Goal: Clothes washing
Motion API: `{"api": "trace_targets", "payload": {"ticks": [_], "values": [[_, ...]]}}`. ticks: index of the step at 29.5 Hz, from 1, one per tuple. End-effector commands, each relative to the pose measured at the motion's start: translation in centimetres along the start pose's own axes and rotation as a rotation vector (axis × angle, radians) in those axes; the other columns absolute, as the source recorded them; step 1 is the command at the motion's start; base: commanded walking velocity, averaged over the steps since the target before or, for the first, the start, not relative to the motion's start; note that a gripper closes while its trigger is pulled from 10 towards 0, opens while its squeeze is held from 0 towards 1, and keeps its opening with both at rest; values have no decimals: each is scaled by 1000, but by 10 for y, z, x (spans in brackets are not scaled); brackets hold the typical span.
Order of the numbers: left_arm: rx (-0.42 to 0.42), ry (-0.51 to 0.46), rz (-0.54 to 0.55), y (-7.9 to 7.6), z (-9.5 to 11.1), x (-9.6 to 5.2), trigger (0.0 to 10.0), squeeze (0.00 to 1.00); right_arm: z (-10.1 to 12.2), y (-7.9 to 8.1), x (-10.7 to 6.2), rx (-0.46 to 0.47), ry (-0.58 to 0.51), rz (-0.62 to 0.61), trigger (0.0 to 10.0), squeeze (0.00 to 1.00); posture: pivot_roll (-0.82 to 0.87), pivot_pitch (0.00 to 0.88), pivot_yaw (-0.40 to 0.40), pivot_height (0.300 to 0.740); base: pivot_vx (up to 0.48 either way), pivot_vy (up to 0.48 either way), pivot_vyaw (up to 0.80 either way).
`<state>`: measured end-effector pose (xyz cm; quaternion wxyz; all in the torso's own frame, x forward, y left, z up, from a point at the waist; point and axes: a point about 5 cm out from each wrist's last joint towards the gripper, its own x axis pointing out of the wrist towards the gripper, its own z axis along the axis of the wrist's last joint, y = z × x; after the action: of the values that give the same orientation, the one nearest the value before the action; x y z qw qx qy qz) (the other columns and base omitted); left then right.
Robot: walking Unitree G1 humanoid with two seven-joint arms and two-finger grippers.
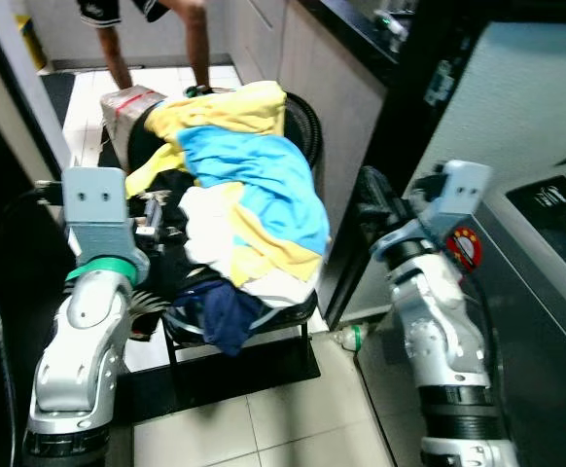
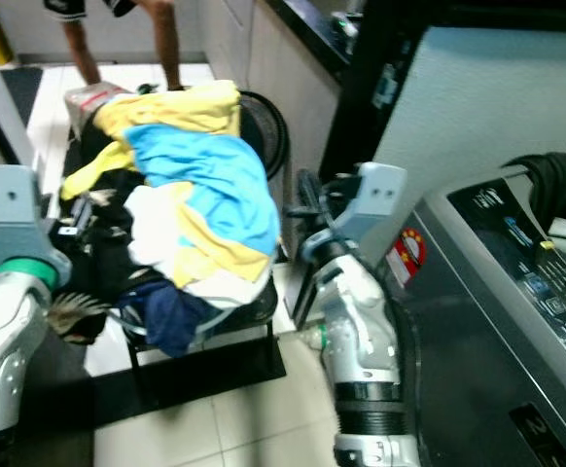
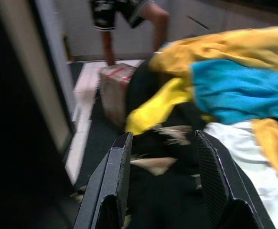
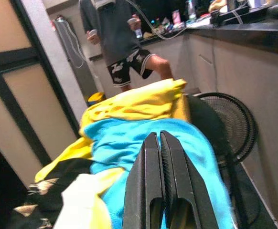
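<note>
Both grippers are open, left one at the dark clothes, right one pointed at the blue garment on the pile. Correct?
Not quite. The right gripper is shut: the right wrist view shows its two black fingers pressed together, aimed at the blue garment. The left gripper is open, at the dark clothes, as you said.

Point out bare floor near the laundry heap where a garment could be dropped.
Bare pale floor tiles lie in front of the black basket stand, between the two silver arms. A small plastic bottle edges that patch on the robot's right. The heaped yellow, blue and white clothes pile is crowded, overflowing its basket.
</note>
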<state>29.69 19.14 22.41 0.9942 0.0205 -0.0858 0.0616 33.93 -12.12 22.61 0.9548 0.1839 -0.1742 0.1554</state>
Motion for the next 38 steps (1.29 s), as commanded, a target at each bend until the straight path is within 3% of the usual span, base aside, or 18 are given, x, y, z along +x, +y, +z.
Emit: {"api": "trace_targets", "payload": {"ticks": [1, 5, 11, 14, 15, 19, 27, 32, 38], "values": [[-45, 31, 6, -2, -11, -2, 10000, 0, -4, -9, -5, -14, 19, -29, 10000, 0, 107, 28, 10, 740, 0, 0, 0], [-58, 87, 4, 0, -29, -5, 10000, 0, -14, -15, -11, -46, 65, -47, 10000, 0, 108, 22, 7, 740, 0, 0, 0], [50, 164, -14, 4, -47, -7, 10000, 0, -32, -25, -23, -85, 140, -70, 10000, 0, 118, 19, -5, 740, 0, 0, 0], [22, 161, 9, 8, -50, -8, 10000, 0, -43, -39, -37, -138, 192, -119, 10000, 0, 125, 27, -14, 740, 0, 0, 0], [14, 169, 3, 8, -54, -10, 10000, 0, -48, -48, -45, -128, 212, -164, 10000, 0, 124, 28, -18, 740, 0, 0, 0], [25, 193, 1, 9, -62, -13, 10000, 0, -52, -59, -54, -84, 221, -223, 10000, 0, 121, 29, -14, 740, 0, 0, 0], [16, 189, 0, 5, -64, -13, 10000, 0, -49, -54, -46, -57, 190, -213, 10000, 0, 117, 35, 0, 740, 0, 0, 0], [-26, 148, -10, 1, -57, -14, 10000, 0, -51, -39, -40, -89, 200, -115, 10000, 0, 120, 43, -4, 740, 192, 0, 800], [-29, 147, -4, 2, -57, -15, 10000, 0, -52, -35, -39, -79, 198, -96, 10000, 0, 123, 47, -7, 740, 363, 0, 800]]}}
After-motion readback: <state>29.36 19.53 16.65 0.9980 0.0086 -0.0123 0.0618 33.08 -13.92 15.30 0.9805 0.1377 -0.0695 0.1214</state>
